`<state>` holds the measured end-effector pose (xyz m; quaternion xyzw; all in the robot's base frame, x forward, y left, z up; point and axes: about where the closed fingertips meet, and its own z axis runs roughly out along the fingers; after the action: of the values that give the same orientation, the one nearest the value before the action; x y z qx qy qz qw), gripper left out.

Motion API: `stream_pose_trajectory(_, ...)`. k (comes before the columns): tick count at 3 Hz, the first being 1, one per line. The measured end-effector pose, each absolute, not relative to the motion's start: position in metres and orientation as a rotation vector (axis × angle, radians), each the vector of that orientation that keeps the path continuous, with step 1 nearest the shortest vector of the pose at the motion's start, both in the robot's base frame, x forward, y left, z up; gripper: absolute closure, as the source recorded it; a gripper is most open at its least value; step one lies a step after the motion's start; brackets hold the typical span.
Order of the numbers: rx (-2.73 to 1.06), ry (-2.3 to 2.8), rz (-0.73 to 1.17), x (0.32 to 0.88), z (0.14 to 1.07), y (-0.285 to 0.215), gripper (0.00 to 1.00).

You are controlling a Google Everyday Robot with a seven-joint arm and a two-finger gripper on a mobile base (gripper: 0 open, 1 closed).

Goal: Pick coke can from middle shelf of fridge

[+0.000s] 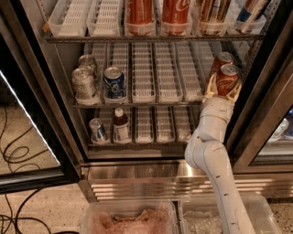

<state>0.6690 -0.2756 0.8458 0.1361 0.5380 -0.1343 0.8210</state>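
Note:
The fridge (137,176) stands open before me. At the right end of its middle shelf (151,104), a red coke can (228,74) with a silver top sits between the fingers of my gripper (224,87). The cream fingers (210,87) are closing on both sides of the can's lower half. A second red can (222,59) stands right behind it in the same lane. My white arm (206,151) reaches up from the lower right.
A blue can (114,82) and silver cans (84,84) stand at the shelf's left. A small can (97,130) and a bottle (120,125) are on the shelf below, and red cans (139,11) above. The black door frame (270,105) is close on the right. Plastic bins (128,219) lie on the floor.

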Motion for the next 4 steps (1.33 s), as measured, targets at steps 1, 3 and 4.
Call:
stream_pose_trajectory(1, 0.290, 1.145, -0.286, 0.669, 0.846, -0.276, 1.00)
stream_pose_trajectory(3, 0.267, 1.143, -0.273, 0.665, 0.858, -0.273, 1.00)
stream_pose_trajectory(4, 0.166, 1.166, -0.295, 0.655, 0.872, -0.274, 1.00)
